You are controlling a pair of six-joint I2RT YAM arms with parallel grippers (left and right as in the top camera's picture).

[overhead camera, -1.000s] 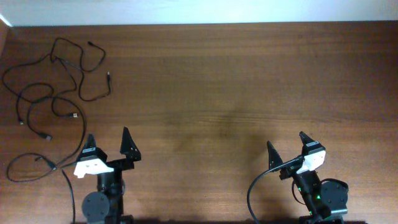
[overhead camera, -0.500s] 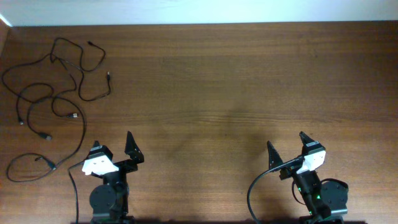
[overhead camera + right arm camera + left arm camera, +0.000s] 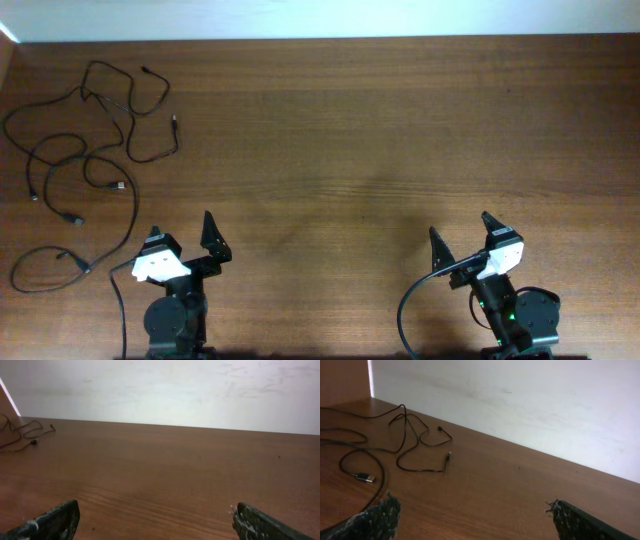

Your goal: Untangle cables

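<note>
The cables [image 3: 90, 150] are thin black cords with small plugs, lying in loose crossing loops at the table's far left. They also show in the left wrist view [image 3: 405, 435], with a USB plug [image 3: 365, 478] near the left finger, and small at the left edge of the right wrist view [image 3: 22, 435]. My left gripper [image 3: 180, 235] is open and empty near the front edge, just right of the lowest strand; its fingers show in its own view [image 3: 472, 512]. My right gripper [image 3: 460, 235] is open and empty at the front right, far from the cables [image 3: 155, 517].
The wooden table [image 3: 380, 130] ends at a white wall [image 3: 520, 405] along the far side. A thicker black arm cable [image 3: 405, 310] loops by the right arm's base. Both arm bases stand at the front edge.
The left gripper has turned and shifted slightly right, away from the lowest cable strand, between one second ago and half a second ago. Since then nothing moved. The right arm is still.
</note>
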